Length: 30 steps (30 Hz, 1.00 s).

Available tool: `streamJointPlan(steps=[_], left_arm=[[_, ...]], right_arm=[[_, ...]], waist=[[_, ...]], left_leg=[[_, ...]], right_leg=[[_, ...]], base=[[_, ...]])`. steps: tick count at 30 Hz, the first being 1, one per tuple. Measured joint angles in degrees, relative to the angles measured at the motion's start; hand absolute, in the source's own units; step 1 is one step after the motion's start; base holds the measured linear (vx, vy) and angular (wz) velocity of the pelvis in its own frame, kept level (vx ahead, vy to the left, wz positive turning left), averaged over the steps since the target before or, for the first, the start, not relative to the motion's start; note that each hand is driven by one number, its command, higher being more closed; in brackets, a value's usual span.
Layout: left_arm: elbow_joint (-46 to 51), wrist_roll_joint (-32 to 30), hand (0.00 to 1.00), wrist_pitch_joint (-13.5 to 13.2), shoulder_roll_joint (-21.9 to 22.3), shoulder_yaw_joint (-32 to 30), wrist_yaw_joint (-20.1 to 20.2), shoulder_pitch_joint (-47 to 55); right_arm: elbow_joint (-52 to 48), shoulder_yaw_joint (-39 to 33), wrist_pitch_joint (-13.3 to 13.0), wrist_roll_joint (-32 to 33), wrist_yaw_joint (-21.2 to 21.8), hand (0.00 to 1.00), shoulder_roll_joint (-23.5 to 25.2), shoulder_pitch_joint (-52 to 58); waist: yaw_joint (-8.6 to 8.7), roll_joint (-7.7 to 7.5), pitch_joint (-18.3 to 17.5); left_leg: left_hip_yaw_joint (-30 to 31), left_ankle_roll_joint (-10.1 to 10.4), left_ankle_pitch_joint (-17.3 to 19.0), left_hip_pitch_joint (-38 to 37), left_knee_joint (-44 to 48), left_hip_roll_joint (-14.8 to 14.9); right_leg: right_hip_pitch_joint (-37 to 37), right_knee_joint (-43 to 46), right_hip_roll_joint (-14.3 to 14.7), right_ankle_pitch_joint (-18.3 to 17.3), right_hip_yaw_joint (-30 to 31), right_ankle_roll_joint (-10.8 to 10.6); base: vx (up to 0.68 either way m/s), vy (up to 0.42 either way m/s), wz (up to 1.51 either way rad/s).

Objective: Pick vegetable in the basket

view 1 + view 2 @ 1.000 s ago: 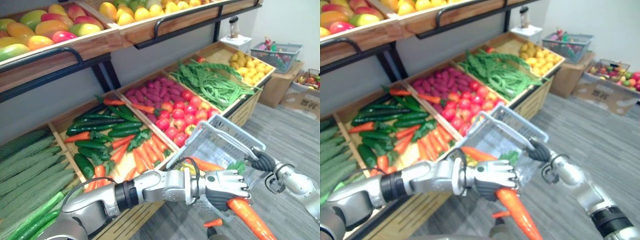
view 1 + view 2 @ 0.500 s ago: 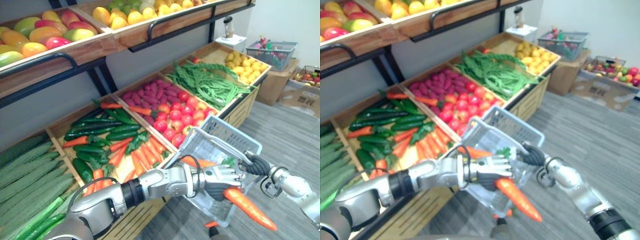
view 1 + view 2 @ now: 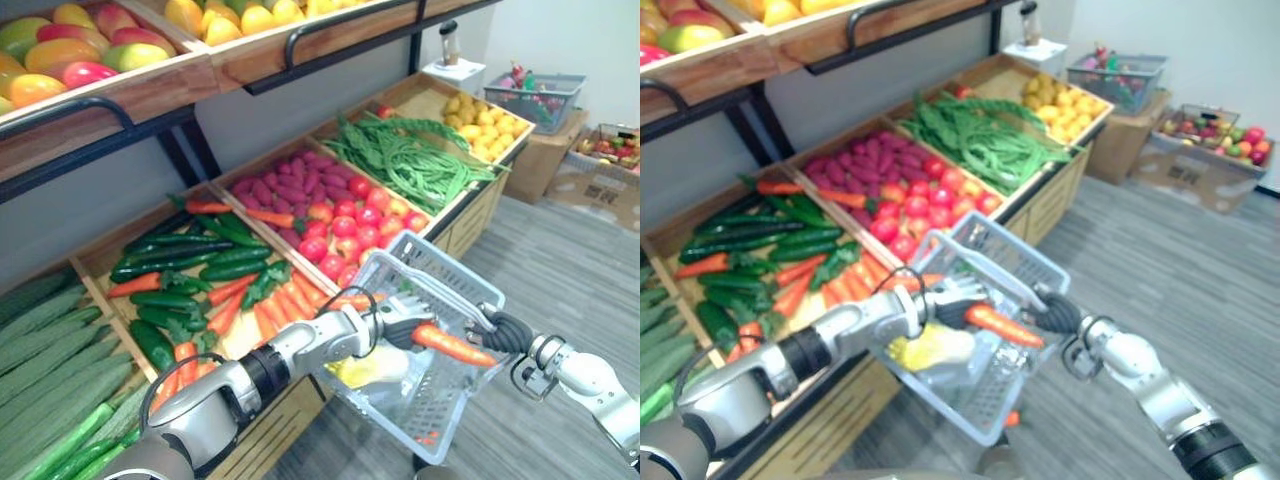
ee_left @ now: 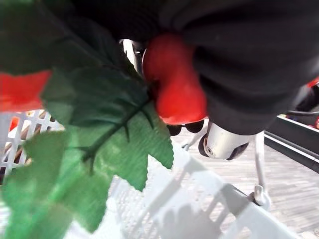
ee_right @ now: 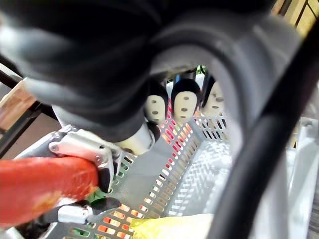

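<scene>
**Carrot held over the basket**

My left hand (image 3: 398,324) reaches across from the vegetable shelf (image 3: 300,255) and its fingers (image 3: 412,306) are curled round the thick end of a carrot (image 3: 452,345); the carrot lies roughly level above the open top of the basket (image 3: 452,270), inside the line of its rim, with its thin tip pointing toward my right hand (image 3: 500,333) and close to it; I cannot tell whether tip and hand touch. In the left wrist view the carrot's green leaves (image 4: 99,149) hang beside the dark cover, over the pale mesh of the basket wall.

My right hand grips the basket from the side away from the shelf; in the right wrist view its fingers (image 5: 185,102) are wrapped round the grey handle (image 5: 259,164), pinching it firmly. The basket is off the ground, tilted, just in front of the shelf's lower bins.

Inside the basket a pale yellow vegetable (image 3: 372,368) lies on the bottom, below the held carrot. A small orange piece (image 3: 1012,418) lies on the floor (image 3: 560,260) under the basket's near corner.

On the shelf behind, I see loose carrots (image 3: 280,312) beside cucumbers (image 3: 190,272); tomatoes (image 3: 345,225) sit in the next bin, green beans (image 3: 420,165) beyond that.
</scene>
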State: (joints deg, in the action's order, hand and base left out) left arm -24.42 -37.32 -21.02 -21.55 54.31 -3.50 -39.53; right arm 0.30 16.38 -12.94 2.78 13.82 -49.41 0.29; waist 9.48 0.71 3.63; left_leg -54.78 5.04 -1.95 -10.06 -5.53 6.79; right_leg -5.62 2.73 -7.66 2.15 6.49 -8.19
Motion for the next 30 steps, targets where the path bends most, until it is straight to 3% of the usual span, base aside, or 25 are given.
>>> streamJointPlan(steps=[21, 25, 30], left_arm=[[-2.58, -1.21, 0.00, 0.34, 0.91, -2.98, 0.37, -0.01], [7.16, 1.17, 0.00, -0.50, -2.54, -5.25, 1.69, 1.62], [24.09, 9.13, 0.00, -2.71, -7.88, -14.40, 2.54, 10.91]], right_arm=[[-0.14, -2.08, 0.00, 0.06, 0.22, 1.00, 1.06, 1.92], [-0.24, -8.19, -0.04, 0.06, 0.53, 1.00, 1.35, 5.03], [-0.50, -21.50, -0.09, 0.07, 0.51, 1.00, 2.30, 9.76]], waist=[[0.09, -0.21, 2.04], [-0.07, -0.17, 2.03], [-0.13, -0.20, 2.06]], left_leg=[[1.38, 0.23, 0.19, 0.03, 0.00, 0.08], [2.53, 0.19, 0.17, 0.47, 0.03, -0.04], [3.62, 0.07, 0.30, 0.99, 0.03, -0.05]], right_leg=[[0.95, -0.60, -0.32, -0.22, -1.41, -0.10], [1.22, 0.00, -0.33, -0.37, -2.69, -0.16], [1.29, 0.36, -0.47, -0.44, -3.68, -0.24]], base=[[0.00, -0.003, 0.02], [-0.01, -0.019, 0.17], [-0.01, -0.008, 0.09]])
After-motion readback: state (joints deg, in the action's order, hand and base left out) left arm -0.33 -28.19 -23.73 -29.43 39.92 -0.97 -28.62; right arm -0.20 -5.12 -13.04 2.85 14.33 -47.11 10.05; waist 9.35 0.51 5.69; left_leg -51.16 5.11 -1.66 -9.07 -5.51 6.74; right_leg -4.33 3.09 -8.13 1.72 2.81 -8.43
